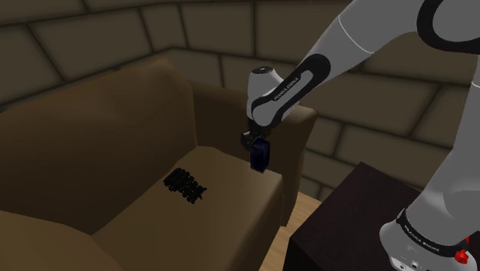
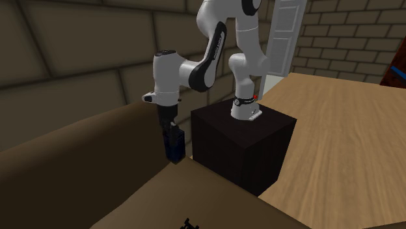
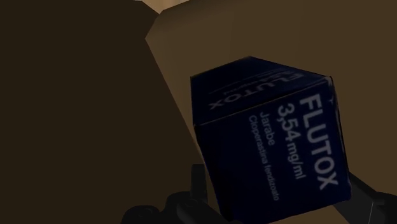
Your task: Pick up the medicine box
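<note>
Pincer (image 1: 258, 148) clamped on the medicine box (image 1: 262, 159): the two black fingers press its opposite sides, one finger (image 3: 197, 183) showing at one edge of the carton in the wrist view and the other at the opposite edge. The box is dark blue with white lettering that reads "FLUTOX", "3,54 mg/ml" and "Jarabe". It hangs straight below the hand, tilted a little, with most of its body reaching past the fingertips.

In the shoulder view the box sits above the far right part of the brown sofa's seat (image 1: 231, 185), close to the right armrest (image 1: 296, 123), and looks clear of the cushion. A black flat object (image 1: 185, 185) lies on the seat to the left of the box and nearer the camera, well apart from it. In the second exterior view the box hangs in front of the sofa, just left of the dark stand (image 2: 244, 146) that carries the arm. Wooden floor (image 2: 345, 136) spreads to the right of the stand.
</note>
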Action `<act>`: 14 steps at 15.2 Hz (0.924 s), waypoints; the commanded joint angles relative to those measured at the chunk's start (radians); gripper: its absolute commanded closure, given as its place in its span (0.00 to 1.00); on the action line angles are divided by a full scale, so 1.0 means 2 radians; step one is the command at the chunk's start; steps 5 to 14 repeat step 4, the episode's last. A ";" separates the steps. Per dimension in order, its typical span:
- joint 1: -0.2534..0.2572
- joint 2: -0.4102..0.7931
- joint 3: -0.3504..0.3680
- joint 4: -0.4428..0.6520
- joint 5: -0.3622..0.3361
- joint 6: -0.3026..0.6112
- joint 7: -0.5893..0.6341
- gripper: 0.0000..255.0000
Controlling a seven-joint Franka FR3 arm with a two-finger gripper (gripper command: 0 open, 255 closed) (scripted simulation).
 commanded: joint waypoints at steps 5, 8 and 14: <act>-0.001 -0.016 0.001 0.003 0.002 -0.019 -0.001 1.00; -0.001 -0.016 0.001 0.003 0.002 -0.019 -0.001 1.00; -0.001 -0.016 0.001 0.003 0.002 -0.019 -0.001 1.00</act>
